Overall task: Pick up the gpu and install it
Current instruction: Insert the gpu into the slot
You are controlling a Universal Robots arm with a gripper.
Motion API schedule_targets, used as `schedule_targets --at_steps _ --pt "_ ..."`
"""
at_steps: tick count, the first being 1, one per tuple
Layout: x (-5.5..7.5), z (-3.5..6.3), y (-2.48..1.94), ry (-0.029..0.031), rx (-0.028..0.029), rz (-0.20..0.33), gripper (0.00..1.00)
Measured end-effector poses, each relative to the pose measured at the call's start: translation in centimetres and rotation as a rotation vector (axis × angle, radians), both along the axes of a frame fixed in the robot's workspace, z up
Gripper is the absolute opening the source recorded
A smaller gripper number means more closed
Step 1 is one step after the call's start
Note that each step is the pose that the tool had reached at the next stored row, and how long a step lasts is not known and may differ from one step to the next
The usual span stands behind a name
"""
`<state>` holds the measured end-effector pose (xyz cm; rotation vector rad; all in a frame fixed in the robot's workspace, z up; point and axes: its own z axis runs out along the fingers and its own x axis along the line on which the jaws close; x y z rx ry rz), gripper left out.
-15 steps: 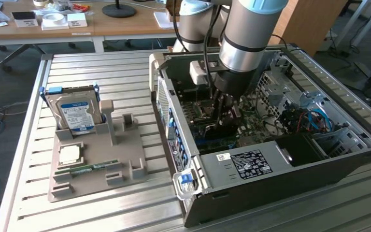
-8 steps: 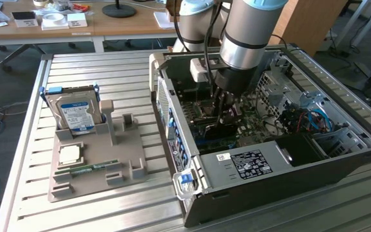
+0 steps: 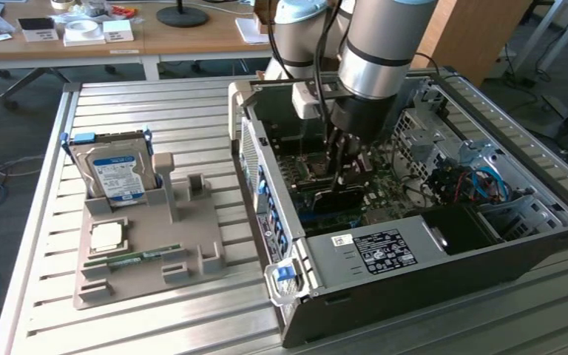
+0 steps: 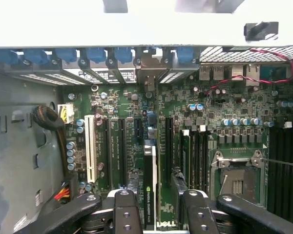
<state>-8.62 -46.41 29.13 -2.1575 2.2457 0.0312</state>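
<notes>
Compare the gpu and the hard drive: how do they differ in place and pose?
The gpu stands on edge inside the computer case, between the open fingers of the gripper; the hard drive leans upright in the grey holder outside the case. The gpu looks dark and thin, while the hard drive is silver with a blue label. Both are flat and rectangular.

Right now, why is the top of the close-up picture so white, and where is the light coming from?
Wrist view: the pale band above the green motherboard is blown out by glare. Exterior view: daylight brightens the ribbed metal table, while the open computer case interior sits in shadow.
</notes>
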Motion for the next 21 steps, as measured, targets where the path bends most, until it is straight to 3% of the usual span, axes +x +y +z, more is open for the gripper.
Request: schedule_targets --at_steps 21 --pt "0.0 2.86 0.00 0.0000 -0.0005 0.000 0.40"
